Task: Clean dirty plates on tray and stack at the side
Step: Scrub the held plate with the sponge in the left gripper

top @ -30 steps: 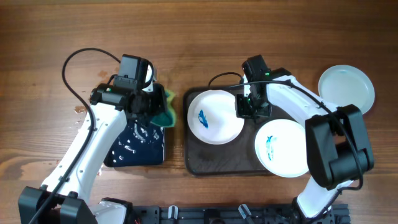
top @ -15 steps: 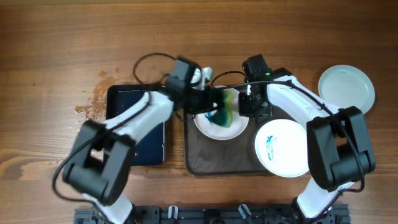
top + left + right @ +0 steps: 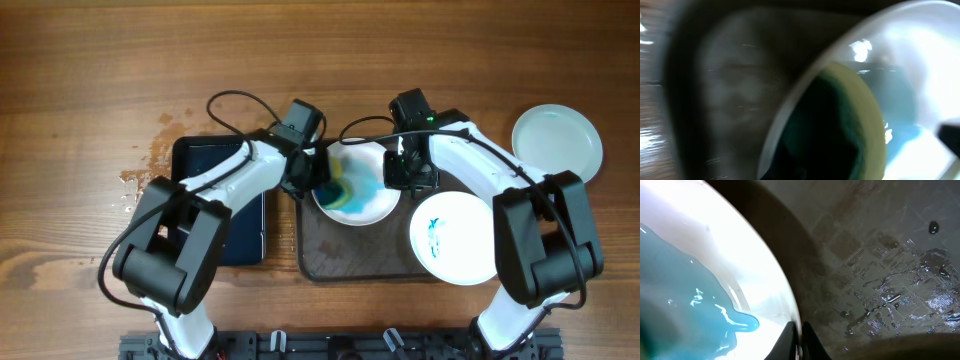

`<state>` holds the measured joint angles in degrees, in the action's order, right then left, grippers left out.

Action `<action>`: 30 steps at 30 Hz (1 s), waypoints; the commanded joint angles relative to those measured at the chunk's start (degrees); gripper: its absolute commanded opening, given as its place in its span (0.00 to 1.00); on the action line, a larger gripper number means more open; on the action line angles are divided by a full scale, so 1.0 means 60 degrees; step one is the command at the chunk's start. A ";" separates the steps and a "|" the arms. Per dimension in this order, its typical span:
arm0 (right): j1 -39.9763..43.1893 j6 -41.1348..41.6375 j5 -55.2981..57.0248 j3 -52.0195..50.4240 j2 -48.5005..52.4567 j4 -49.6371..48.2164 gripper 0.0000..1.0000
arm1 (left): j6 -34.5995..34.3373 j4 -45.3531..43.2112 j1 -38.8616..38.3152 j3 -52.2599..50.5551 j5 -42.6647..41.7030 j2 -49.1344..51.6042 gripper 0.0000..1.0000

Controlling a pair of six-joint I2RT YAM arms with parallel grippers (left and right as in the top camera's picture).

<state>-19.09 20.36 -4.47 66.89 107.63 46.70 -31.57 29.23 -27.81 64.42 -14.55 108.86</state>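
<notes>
On the dark brown tray (image 3: 330, 262) lies a white plate (image 3: 375, 205) whose blue smear is spread into a wet teal patch. My left gripper (image 3: 322, 176) is shut on a green and yellow sponge (image 3: 343, 190) (image 3: 850, 125) that presses on this plate's left part. My right gripper (image 3: 396, 176) (image 3: 801, 336) is shut on the plate's right rim (image 3: 785, 287). The left wrist view is blurred and its fingers do not show. A second dirty plate (image 3: 455, 238) with a blue mark lies on the tray's right end. A plain white plate (image 3: 557, 143) rests on the table at the right.
A smaller glossy black tray (image 3: 215, 215), wet, lies left of the brown tray, under my left arm. Water drops (image 3: 150, 160) spot the wood beside it. The brown tray's floor (image 3: 880, 255) is wet near the right fingers. A black rail runs along the front edge.
My left arm swung right from the black tray with the sponge onto the plate. The blue scribble is now a smeared teal patch. The right gripper has not moved.
</notes>
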 commanded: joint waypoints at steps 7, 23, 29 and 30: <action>0.0007 0.0106 0.0535 0.0044 -0.0138 0.0160 0.04 | 0.1974 -0.0175 -0.0157 -0.0259 -0.0943 0.0372 0.04; 0.0007 0.0106 0.0535 0.0044 -0.0138 0.0441 0.04 | -0.0015 -0.1920 -0.0310 -0.0095 -0.1639 0.0670 0.04; 0.0007 0.0106 0.0535 0.0044 -0.0138 0.0568 0.04 | 0.0736 -0.1800 0.1300 -0.0095 -0.0732 0.0736 0.04; 0.0007 0.0106 0.0535 0.0044 -0.0138 0.0583 0.04 | 0.0798 -0.1672 0.1308 -0.0095 -0.0736 0.0736 0.04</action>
<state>-19.31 20.82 -4.40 67.26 107.44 48.64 -28.60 18.06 -22.46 64.18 -27.64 111.79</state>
